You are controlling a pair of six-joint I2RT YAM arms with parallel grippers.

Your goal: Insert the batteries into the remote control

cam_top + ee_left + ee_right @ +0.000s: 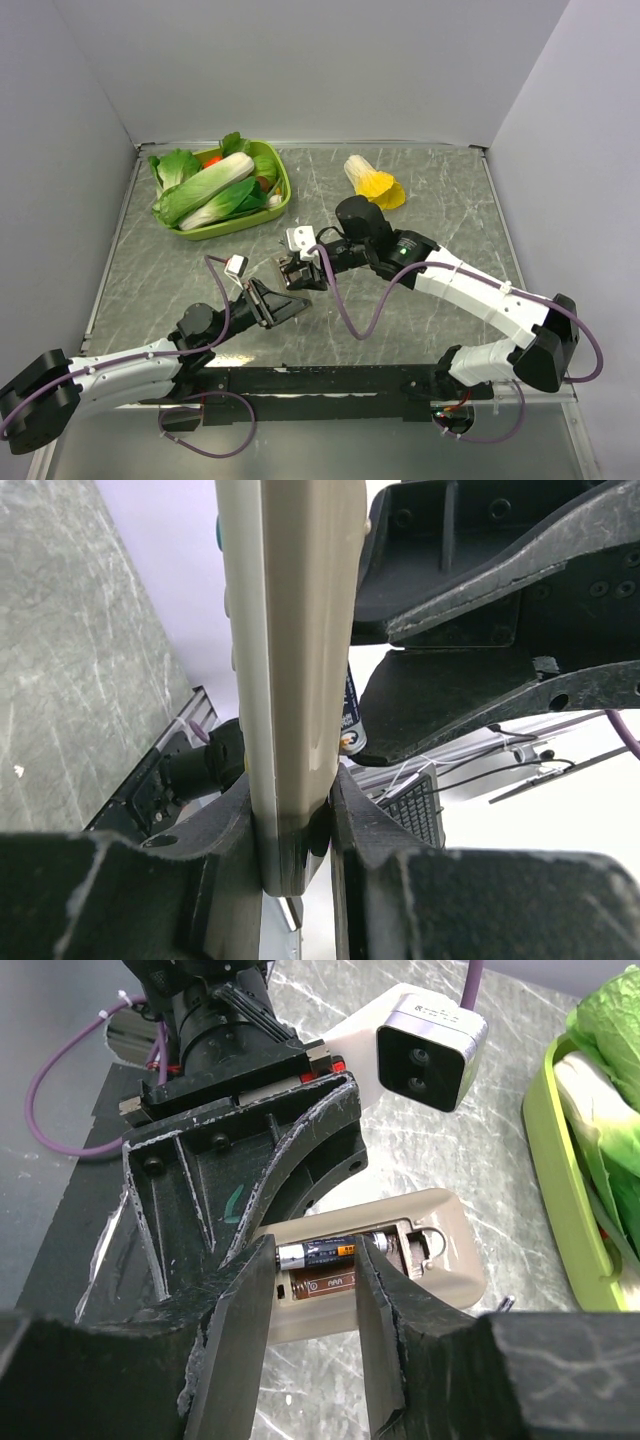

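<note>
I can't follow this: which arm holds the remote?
The left one. The left fingers clamp the remote control's end; the right fingers are parted over a battery at its open compartment.

The remote control (440, 1260) sits in the left hand (292, 800). A battery (318, 1252) lies in its compartment, inside the right hand (312, 1265).

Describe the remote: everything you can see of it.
The remote is a slim bar of beige plastic, clamped at one end in the left hand. Its back cover is off, so the battery bay is open. One battery sits at the upper slot, between the fingers of the right hand. The lower slot, marked AAA, is empty. Small buttons bulge from its other face.
</note>
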